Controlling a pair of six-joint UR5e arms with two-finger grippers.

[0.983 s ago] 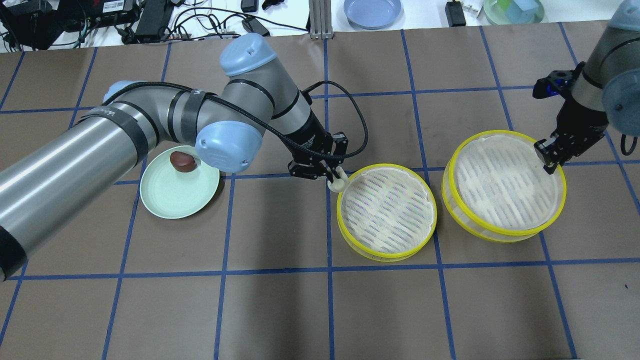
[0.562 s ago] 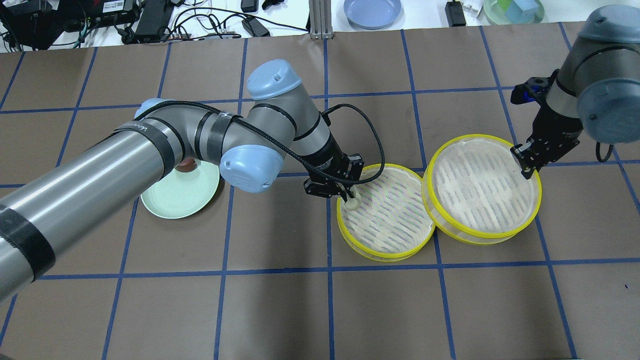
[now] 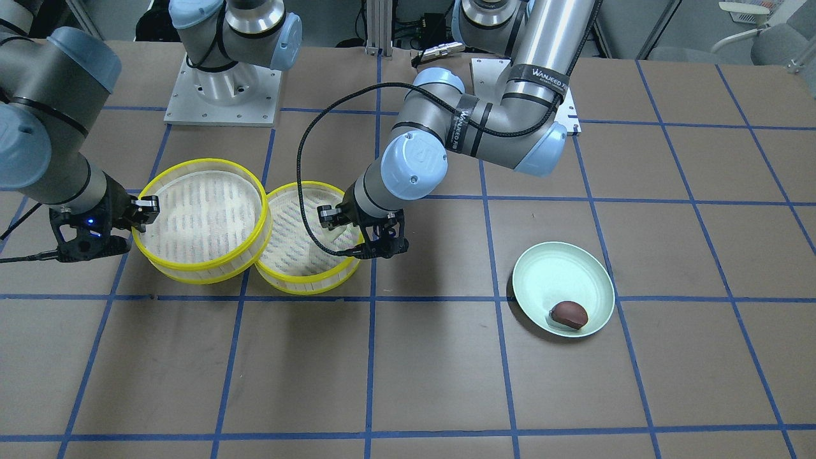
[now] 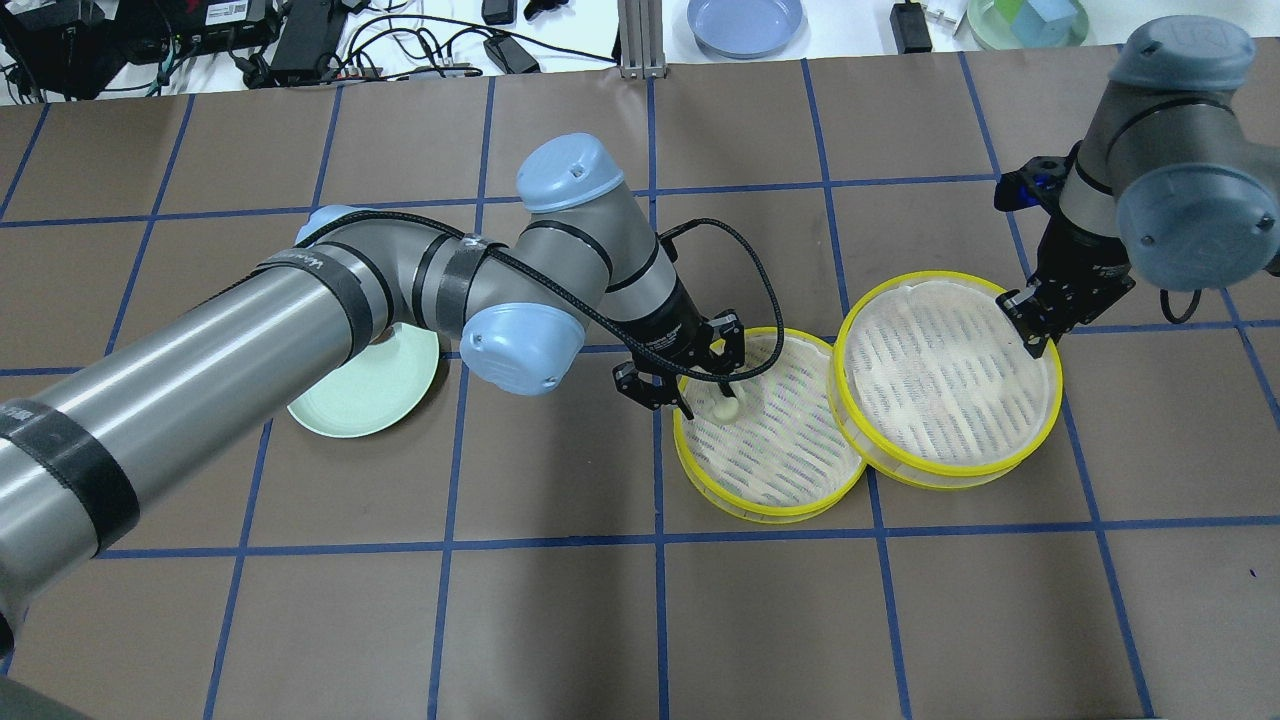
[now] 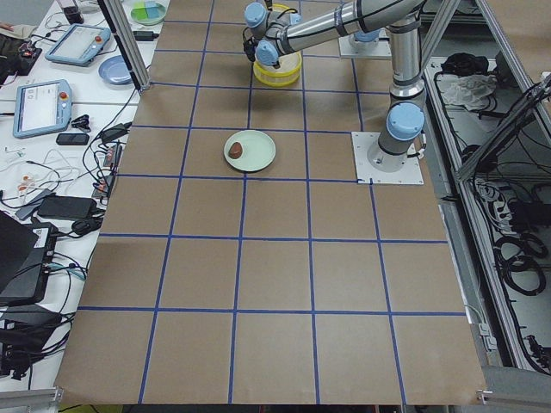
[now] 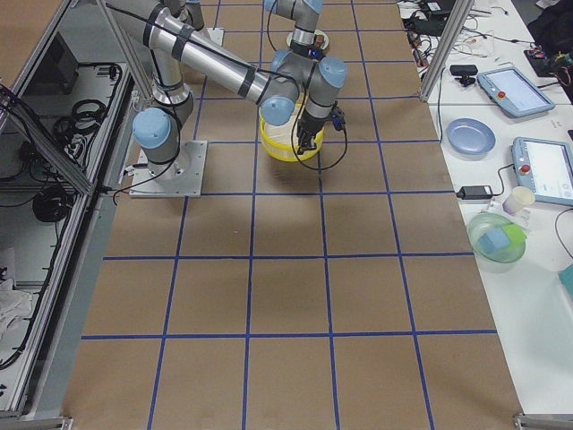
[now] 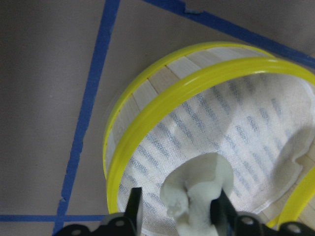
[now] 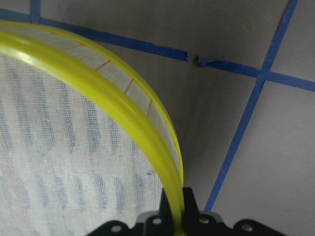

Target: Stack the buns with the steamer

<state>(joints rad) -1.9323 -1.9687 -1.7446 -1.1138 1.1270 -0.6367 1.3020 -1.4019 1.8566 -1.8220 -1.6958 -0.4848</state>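
Note:
My left gripper (image 4: 712, 398) is opening to release the cream-white bun (image 4: 726, 408) just inside the near-left rim of one yellow-rimmed steamer tray (image 4: 780, 455). The left wrist view shows the bun (image 7: 199, 191) between the fingers, above the tray's white liner (image 7: 236, 123). My right gripper (image 4: 1030, 335) is shut on the far-right rim of the second steamer tray (image 4: 940, 370), whose left edge overlaps the first tray. The dark reddish-brown bun (image 3: 569, 314) lies on the pale green plate (image 3: 564, 280). In the overhead view my left arm hides it.
The green plate (image 4: 365, 395) lies left of the trays, partly under my left arm. A blue plate (image 4: 745, 22), a green bowl (image 4: 1030, 20) and cables lie beyond the table's far edge. The arm bases (image 3: 223, 95) stand on the robot's side.
My left gripper carried the cream-white bun from outside the tray's rim to above its liner. My right gripper moved the second tray leftward until it overlaps the first.

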